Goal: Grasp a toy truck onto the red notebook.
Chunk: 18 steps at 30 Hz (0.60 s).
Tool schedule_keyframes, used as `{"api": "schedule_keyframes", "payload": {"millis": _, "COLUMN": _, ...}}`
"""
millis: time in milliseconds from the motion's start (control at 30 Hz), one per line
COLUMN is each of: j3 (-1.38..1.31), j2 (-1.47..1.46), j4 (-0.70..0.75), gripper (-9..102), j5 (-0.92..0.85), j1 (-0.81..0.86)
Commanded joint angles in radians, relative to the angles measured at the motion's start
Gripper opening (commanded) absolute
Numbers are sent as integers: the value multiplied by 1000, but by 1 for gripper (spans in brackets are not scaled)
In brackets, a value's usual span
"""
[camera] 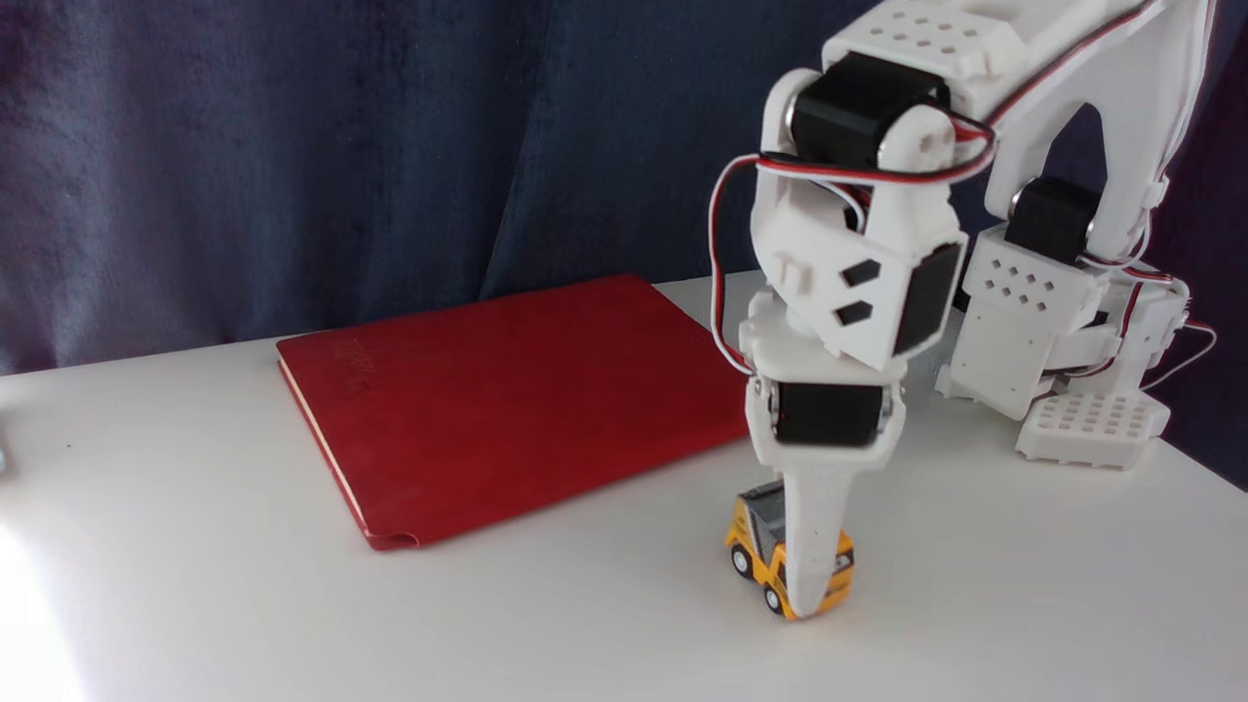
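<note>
Gripper (814, 600) down over toy truck (756, 536), white finger across cab, tip at table (292, 604). Jaws about half open, closing; I can't tell whether truck is clamped; other finger hidden. Truck sits on table, near red notebook (507, 400) but apart from it. I judge grasp stage; lift, carry, placement remain.
</note>
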Motion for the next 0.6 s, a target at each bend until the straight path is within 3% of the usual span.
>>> {"api": "schedule_keyframes", "payload": {"millis": 0, "j3": -2, "j2": 28, "j4": -5, "gripper": 16, "j5": 6, "j1": 9}}
{"api": "schedule_keyframes", "payload": {"millis": 200, "j3": 17, "j2": 48, "j4": -9, "gripper": 13, "j5": 5, "j1": 15}}
{"api": "schedule_keyframes", "payload": {"millis": 567, "j3": 91, "j2": 179, "j4": 15, "gripper": 21, "j5": -17, "j1": -15}}
